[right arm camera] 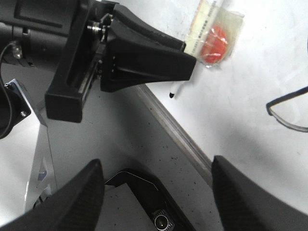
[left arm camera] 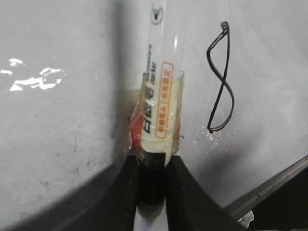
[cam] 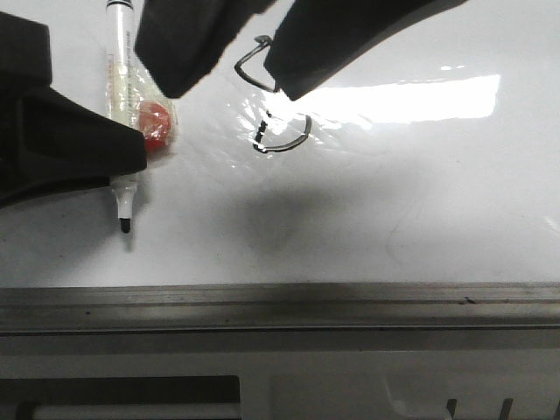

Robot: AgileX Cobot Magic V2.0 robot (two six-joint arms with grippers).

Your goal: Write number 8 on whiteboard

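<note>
1. The large glossy white whiteboard (cam: 367, 219) lies flat under both my arms, its grey metal edge rail (cam: 280, 306) running along the near side. I judge it lies flat so that the pen can press down on it.

2. My left gripper (left arm camera: 153, 185) is clamped on the white-barrelled marker pen (cam: 116, 70). The left wrist view shows both black fingers pinching its dark section, just behind a clear tape wrap around a red lump (cam: 156, 127). I take the wrap as a pad to stop the pen slipping. The front view shows the pen's black tip (cam: 125, 224) pointing toward the rail, well to the left of the ink. I cannot tell whether it touches the board.

3. My right gripper (right arm camera: 156, 185) holds nothing; its two dark fingers stand wide apart in the right wrist view, over the rail and the board's edge. I judge it is kept out of the pen's way.

4. The thin black marker-ink number 8 (left arm camera: 220, 79) sits on the board to the right of the pen. In the front view my right arm covers part of its upper loop and glare washes out its middle, leaving only an angular corner and a rounder lower loop beside the glare. Only the left wrist view shows the whole figure, its strokes crossing in the middle. The right wrist view catches just an angular piece of it at the frame's edge.
</note>
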